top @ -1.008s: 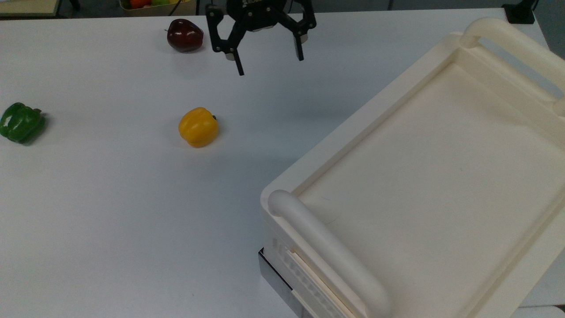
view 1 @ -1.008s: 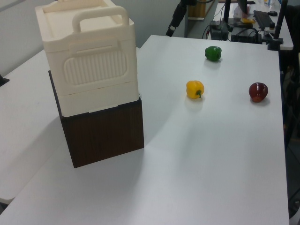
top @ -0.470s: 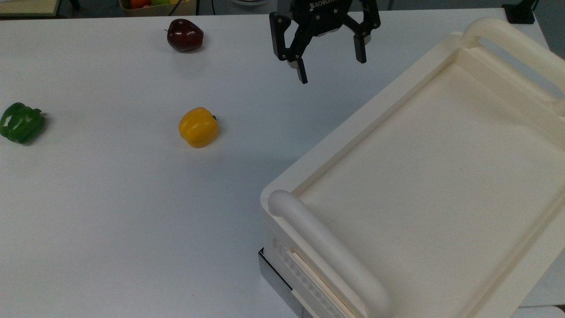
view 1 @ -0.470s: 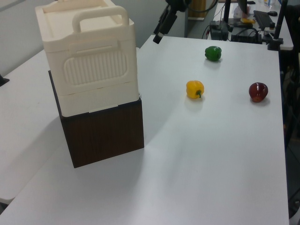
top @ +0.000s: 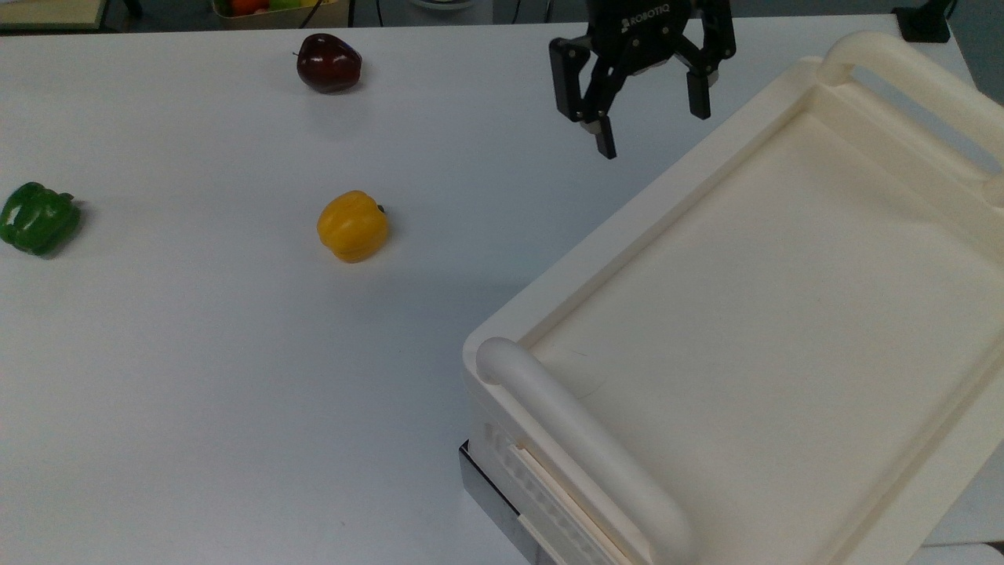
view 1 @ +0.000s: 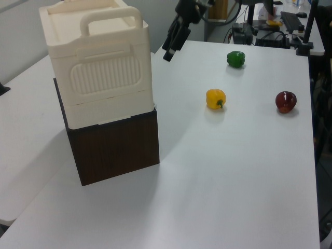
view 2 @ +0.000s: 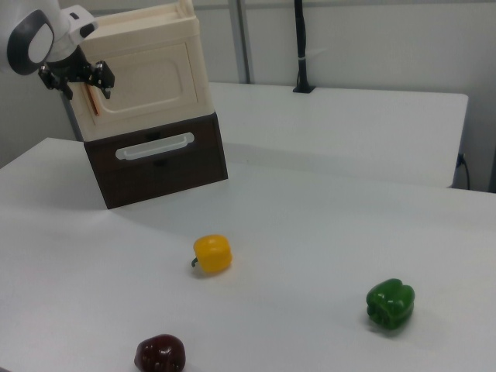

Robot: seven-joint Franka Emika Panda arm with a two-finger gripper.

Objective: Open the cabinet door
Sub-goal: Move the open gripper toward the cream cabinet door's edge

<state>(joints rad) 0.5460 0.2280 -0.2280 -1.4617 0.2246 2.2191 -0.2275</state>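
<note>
Jaws: the gripper [top: 648,118] is seen at the upper centre of the top view with its jaws spread wide and nothing held.
Cabinet door: the cabinet door [view 2: 147,81] is found at the upper left of the right view, apparently shut, its copper-brown strip [view 2: 93,99] just beside the gripper [view 2: 77,80].
Step in hand: an approach to the door's free edge is judged.
Doing it well: a finger is best hooked at the strip edge, then swung outward along the hinge arc.
Bystanders: the yellow pepper [top: 352,226] lies well apart on the desk [top: 196,353].

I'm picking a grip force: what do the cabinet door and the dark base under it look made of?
The cabinet door looks like moulded cream plastic, smooth and matte, with rounded recessed edges. The dark base shows a brown wood-grain finish, perhaps veneer or laminate.
</note>
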